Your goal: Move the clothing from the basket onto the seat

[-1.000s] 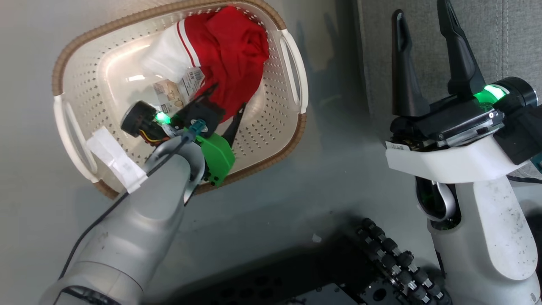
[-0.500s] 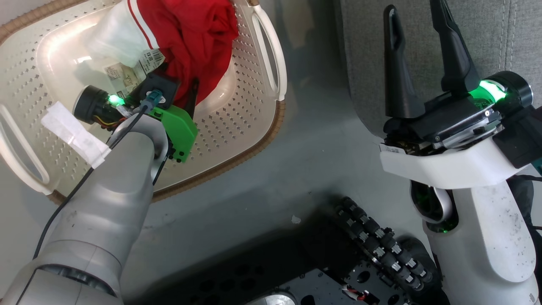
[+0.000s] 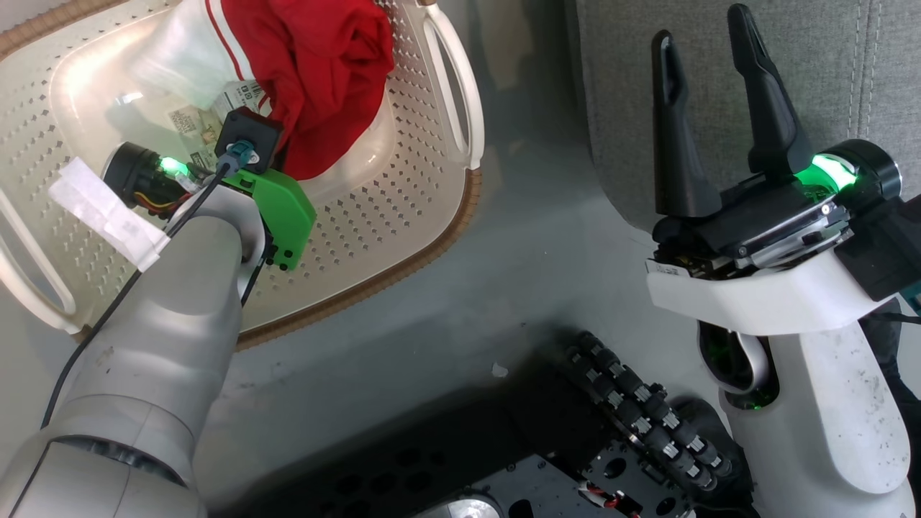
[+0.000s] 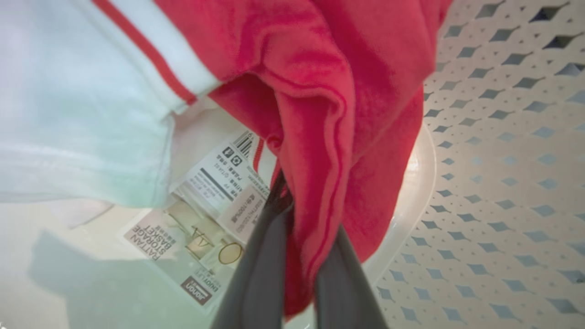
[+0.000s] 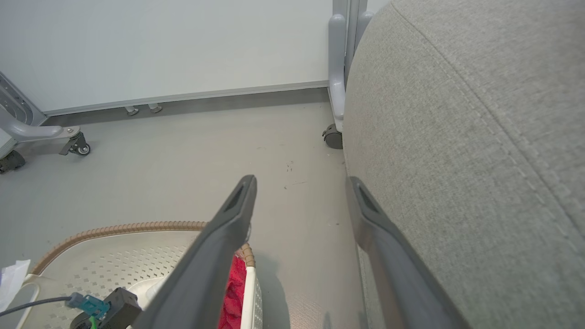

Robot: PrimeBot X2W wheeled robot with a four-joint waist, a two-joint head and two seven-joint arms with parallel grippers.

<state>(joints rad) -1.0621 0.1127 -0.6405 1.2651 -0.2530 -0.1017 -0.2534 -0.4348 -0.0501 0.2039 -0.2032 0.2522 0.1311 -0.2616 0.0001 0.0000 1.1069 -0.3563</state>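
Left gripper point(image 4: 304, 228): pinched a red fold of the clothing point(image 3: 316, 65), low in the basket point(image 3: 403, 216).
Risk: shallow pinch — fold could slip on lift; trailing white sleeve point(image 3: 173, 50) could snag the rim point(image 3: 432, 252), drag the basket.
Right gripper point(image 3: 701, 29): spread, empty, just beside the seat point(image 3: 827, 57).
Hidden: left fingertips were buried in cloth; one garment or two — couldn't tell.

Grey floor point(image 5: 183, 151), pale wall point(image 5: 160, 41), grey castered frame legs point(image 5: 337, 68) near wall.
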